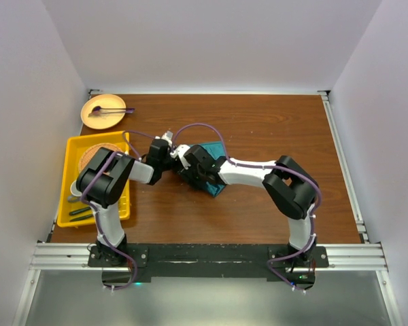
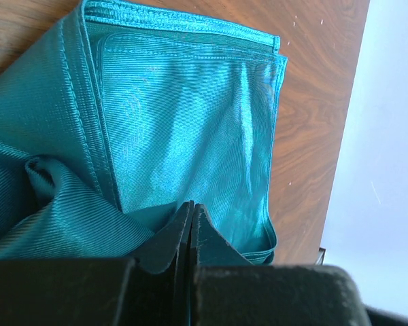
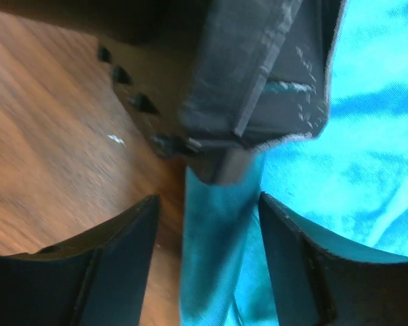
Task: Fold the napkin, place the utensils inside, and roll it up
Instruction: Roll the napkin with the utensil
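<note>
A: Overhead view, and the teal, plain soft cloth napkin (image 1: 212,147) sits at the centre of the frame on the brown wooden table (image 1: 272,122), with both wrists crowded over its left edge.

B: Take the left gripper (image 2: 192,209) first. Its jaws are pressed tight together, and a fold of that napkin is pinched between the tips, low centre in its own camera.

A: And the folded panel runs away from those tips toward the top of that frame. The long axis points up and a touch right, with a corner near the upper right.

B: Now the right gripper (image 3: 207,200): fingers spread wide, nothing in them. But look what hangs between them, a narrow strip of teal running top to bottom, down from the other arm's pinch.

A: That's the relation that matters. The strip lies right between the open fingers, its length across their closing line. There's wood to the left and the rest of the cloth to the right.

B: My read is that the right arm is the nearer one to take that edge, and it only needs to close. The risk is catching a single layer.
</note>
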